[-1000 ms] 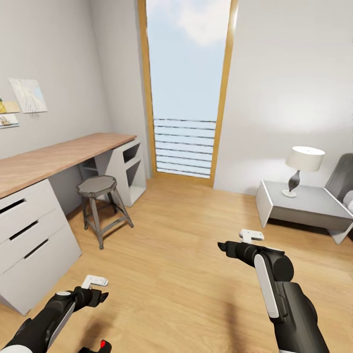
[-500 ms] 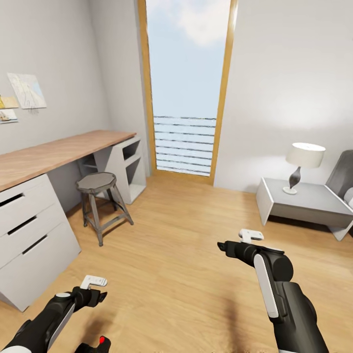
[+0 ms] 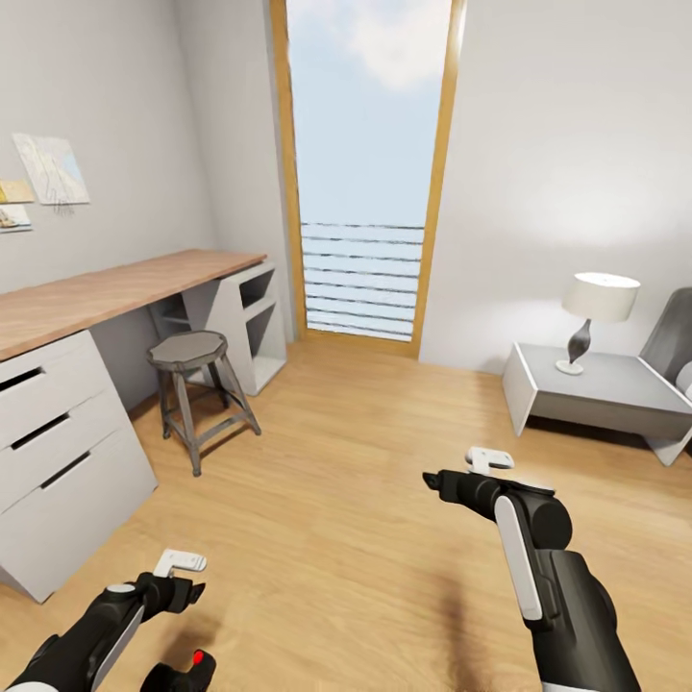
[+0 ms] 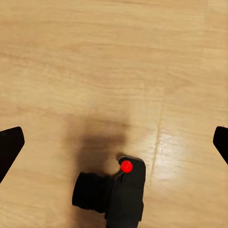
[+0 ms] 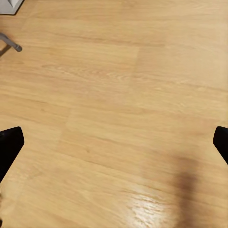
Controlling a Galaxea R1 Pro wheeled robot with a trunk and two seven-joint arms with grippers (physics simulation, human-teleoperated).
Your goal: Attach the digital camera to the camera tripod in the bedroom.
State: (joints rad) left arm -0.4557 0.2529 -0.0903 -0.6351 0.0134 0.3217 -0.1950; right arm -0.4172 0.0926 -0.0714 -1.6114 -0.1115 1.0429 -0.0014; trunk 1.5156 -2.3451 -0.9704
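Your small black boxy digital camera (image 4: 118, 192) with the red button sits on the wood plank floor (image 3: 365, 538) right under your spread-open left gripper (image 3: 178, 577), so that arm's way nearer than the empty, spread right gripper (image 3: 461, 476).

Both arms reach forward, left end effector (image 3: 173, 588) low, right end effector (image 3: 452, 481) higher, each spread wide.
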